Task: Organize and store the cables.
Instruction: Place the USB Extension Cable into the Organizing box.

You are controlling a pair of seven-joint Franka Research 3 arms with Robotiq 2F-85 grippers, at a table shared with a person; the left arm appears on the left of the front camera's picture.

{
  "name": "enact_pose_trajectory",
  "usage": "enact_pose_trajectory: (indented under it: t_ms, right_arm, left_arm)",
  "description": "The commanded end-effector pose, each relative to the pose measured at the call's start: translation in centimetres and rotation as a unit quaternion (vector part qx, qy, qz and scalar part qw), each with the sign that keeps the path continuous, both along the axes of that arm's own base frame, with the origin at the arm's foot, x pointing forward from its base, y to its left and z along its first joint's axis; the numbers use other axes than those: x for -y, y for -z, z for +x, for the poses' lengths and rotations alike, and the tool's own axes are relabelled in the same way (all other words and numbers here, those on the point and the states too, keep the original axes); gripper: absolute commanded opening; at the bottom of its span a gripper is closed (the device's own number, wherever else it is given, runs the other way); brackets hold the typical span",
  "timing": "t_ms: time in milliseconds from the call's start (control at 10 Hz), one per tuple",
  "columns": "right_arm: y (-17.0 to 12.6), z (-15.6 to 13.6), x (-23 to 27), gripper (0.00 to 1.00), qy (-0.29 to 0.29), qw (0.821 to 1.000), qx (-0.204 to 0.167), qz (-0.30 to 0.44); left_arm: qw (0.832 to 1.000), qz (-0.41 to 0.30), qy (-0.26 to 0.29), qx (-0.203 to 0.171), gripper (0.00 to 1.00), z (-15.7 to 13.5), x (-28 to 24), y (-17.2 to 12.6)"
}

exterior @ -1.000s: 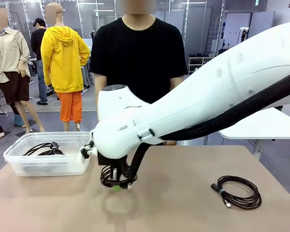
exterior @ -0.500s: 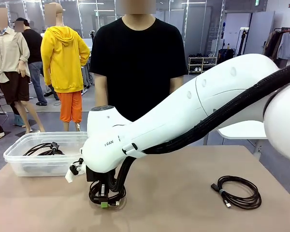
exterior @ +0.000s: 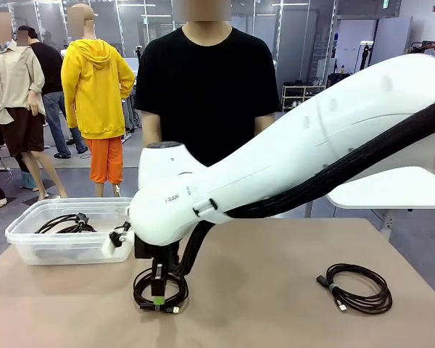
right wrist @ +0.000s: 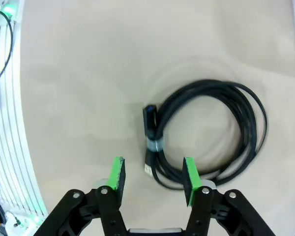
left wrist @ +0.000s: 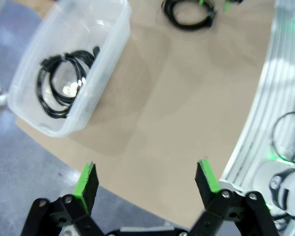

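**Coil let go short of the bin**

A second ago the right gripper held the cable coil clear of the table. Now its jaws stand parted and the coil lies flat toward the table's left edge, just beside the bin, not in it. Likely a regrip, so this one isn't stored yet. A second coil lies in the bin, a third coil near the right edge. The left gripper hangs wide, empty.
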State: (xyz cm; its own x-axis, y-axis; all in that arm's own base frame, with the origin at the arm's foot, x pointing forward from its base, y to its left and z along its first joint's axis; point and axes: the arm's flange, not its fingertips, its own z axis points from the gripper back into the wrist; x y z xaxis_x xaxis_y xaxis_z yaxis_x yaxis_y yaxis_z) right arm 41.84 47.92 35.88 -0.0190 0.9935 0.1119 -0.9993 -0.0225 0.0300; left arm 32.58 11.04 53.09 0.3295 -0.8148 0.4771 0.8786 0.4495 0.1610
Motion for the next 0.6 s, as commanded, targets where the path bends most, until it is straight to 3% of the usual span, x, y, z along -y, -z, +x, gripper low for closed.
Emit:
enact_pose_trajectory:
  t_ms: [0, 100, 500]
  right_arm:
    - [-2.3, -1.3, 6.3, 0.90, 0.027, 0.998, 0.014, 0.063]
    - [-3.3, -1.5, 9.5, 1.00, 0.037, 0.994, 0.014, 0.099]
    - [-4.4, -3.3, 23.0, 1.00, 0.056, 0.970, 0.035, 0.234]
  left_arm:
    - [0.998, 0.013, 0.065, -0.003, 1.00, -1.3, 3.0, -0.6]
    - [0.997, 0.013, 0.080, -0.006, 1.00, -1.2, 4.9, -0.7]
    - [0.995, -0.013, 0.092, -0.031, 1.00, 0.3, 13.6, 0.5]
